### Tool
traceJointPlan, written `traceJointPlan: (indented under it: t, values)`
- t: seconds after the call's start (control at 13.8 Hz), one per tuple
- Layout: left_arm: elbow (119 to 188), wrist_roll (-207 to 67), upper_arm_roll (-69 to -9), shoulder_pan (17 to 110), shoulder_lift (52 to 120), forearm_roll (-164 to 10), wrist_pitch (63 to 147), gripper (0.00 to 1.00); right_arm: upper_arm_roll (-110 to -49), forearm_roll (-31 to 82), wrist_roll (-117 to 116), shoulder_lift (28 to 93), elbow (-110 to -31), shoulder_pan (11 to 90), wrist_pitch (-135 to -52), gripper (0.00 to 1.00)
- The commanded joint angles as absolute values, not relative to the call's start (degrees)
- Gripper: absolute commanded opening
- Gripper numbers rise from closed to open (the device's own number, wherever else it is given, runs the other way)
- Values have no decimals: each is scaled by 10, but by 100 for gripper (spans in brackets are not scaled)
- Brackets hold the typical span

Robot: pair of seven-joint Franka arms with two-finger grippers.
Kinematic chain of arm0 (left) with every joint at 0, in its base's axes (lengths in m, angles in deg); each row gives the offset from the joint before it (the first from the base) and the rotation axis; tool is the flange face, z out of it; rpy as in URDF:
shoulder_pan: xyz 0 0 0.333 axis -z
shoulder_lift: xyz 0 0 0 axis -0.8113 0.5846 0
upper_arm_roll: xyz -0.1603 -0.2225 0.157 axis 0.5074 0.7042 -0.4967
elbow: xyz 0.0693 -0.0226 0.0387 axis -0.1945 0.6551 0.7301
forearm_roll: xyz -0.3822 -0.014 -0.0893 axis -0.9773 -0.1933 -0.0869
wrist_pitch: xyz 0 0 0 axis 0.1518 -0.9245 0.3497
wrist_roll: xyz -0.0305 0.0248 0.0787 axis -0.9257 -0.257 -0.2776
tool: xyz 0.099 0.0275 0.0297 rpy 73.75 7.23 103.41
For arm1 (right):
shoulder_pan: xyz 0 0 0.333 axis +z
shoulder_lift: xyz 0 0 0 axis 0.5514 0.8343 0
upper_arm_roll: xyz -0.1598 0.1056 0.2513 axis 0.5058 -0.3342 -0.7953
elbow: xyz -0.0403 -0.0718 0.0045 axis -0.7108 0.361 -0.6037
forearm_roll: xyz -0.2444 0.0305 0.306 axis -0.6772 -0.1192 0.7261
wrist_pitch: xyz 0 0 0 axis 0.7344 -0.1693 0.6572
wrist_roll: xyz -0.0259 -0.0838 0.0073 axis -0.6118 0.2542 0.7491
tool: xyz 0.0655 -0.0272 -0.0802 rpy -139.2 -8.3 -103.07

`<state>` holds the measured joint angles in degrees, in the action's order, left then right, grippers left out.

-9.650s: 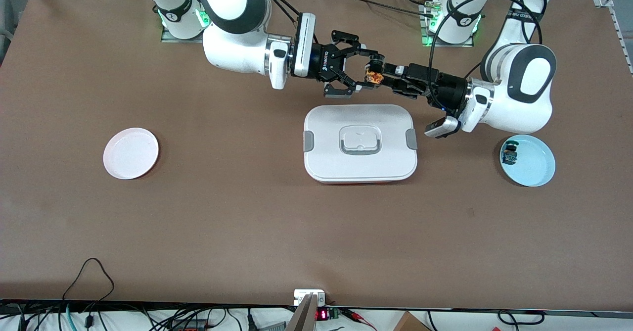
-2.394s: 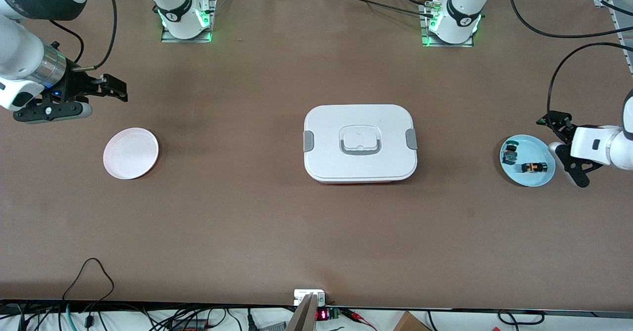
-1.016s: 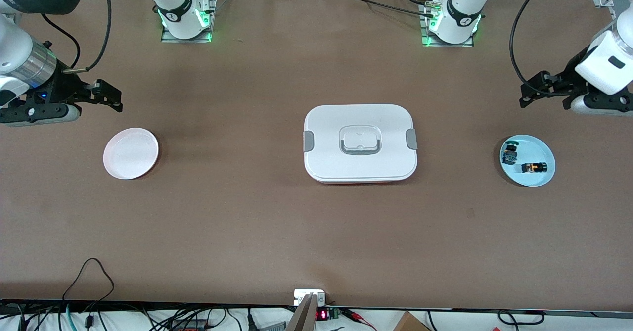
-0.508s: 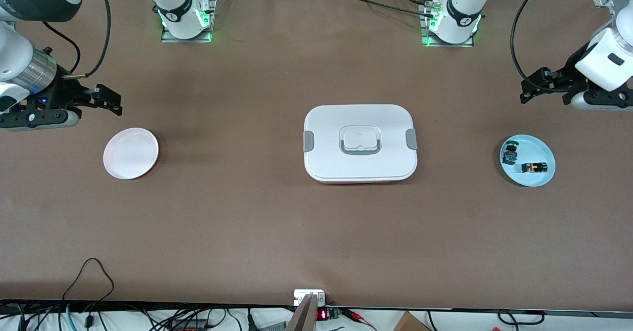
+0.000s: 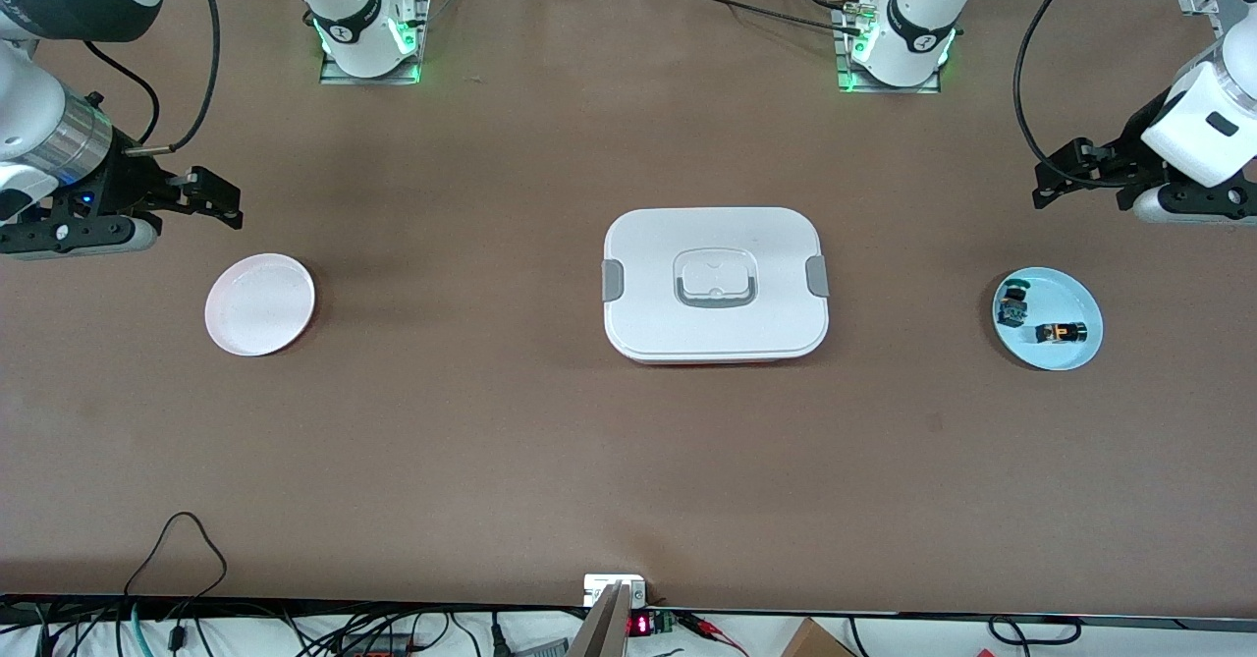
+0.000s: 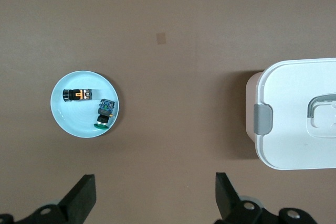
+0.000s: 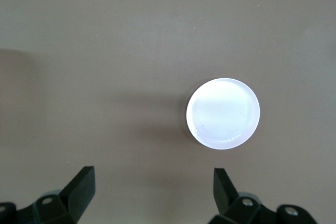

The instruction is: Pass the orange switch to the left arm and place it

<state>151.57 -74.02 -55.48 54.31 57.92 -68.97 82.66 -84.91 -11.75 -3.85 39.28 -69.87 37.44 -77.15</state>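
Both of my grippers hang in the air with nothing between their fingers. My left gripper (image 5: 1056,178) is up over bare table at the left arm's end, its fingers spread wide apart, and its wrist view shows the two black fingertips (image 6: 84,195) set far from each other with only brown table between them. My right gripper (image 5: 211,197) is up over bare table at the right arm's end, and its fingers (image 7: 81,182) stand just as widely parted in the right wrist view. I take the box (image 5: 715,284) as my landmark: it sits in the middle of the table (image 5: 550,441), white, lid on, with a grey clip on each short side and a thin reddish edge showing under the side nearest the front camera. The orange switch (image 5: 1061,331) lies on its side in the pale blue plate (image 5: 1075,303), which rests on the table well apart from the box, toward the left arm's end and slightly nearer the front camera than the box's middle. In the left wrist view the orange switch (image 6: 77,94) lies close to the teal switch (image 6: 104,112) on the same blue plate (image 6: 71,119); I cannot tell whether the two touch. The teal switch (image 5: 1011,305) sits on the part of that plate closest to the box. The white plate (image 5: 260,303) lies well apart from the box toward the right arm's end, and the right wrist view shows the white plate (image 7: 223,114) bare.
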Motion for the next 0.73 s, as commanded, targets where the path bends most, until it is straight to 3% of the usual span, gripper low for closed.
traceJointPlan:
  t: [0.0, 0.65]
  values:
    - [1508, -734, -561, 545, 585, -691, 826, 100, -852, -118, -46, 393, -689, 376, -761, 100]
    - [1507, -739, -559, 545, 585, -691, 813, 100, -853, -118, -49, 393, -689, 377, -762, 100]
